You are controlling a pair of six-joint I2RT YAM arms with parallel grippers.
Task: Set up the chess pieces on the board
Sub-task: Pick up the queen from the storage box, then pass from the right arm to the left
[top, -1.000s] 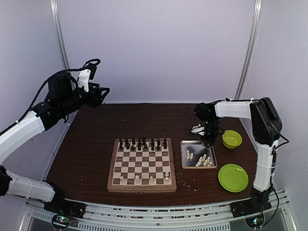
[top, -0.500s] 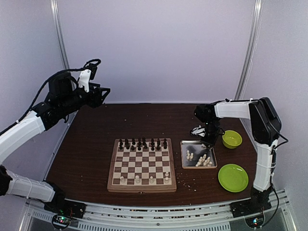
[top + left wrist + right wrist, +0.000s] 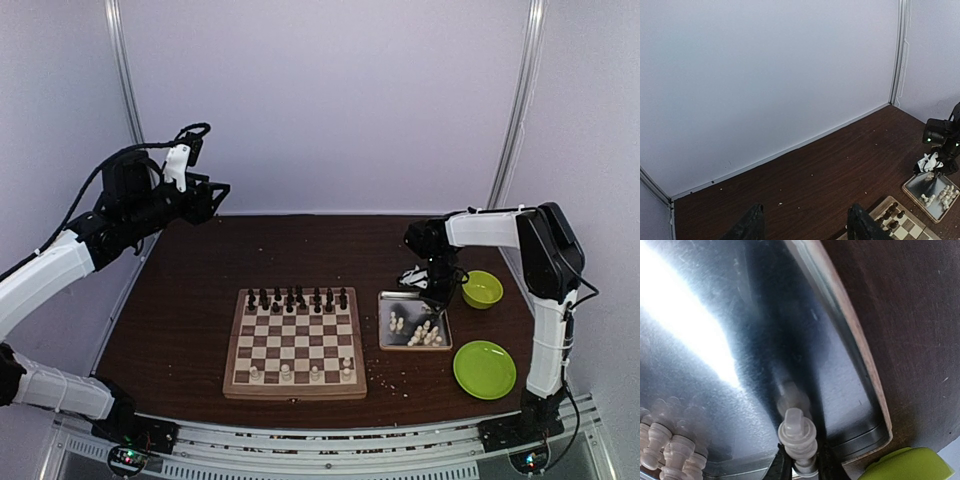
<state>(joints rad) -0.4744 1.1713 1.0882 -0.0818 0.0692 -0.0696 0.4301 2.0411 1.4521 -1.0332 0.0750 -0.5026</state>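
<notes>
Upper left of the overhead view: the left tool hangs high above the bench, its two fingers spread apart with nothing between them.

Centre: one board lies flat on the bench. Dark pieces crowd its far edge, too tightly packed to count. Four cream chess pieces stand upright along its near row.

Right of the board: one metal tray holds a loose cluster of more chess pieces, roughly nine. The right tool is down at the tray's far edge, clenched on a single cream piece. That piece's long axis runs in line with the fingertips, its knobbed end pointing away from them, toward the tray floor.

Far right: one green bowl and one green plate.
</notes>
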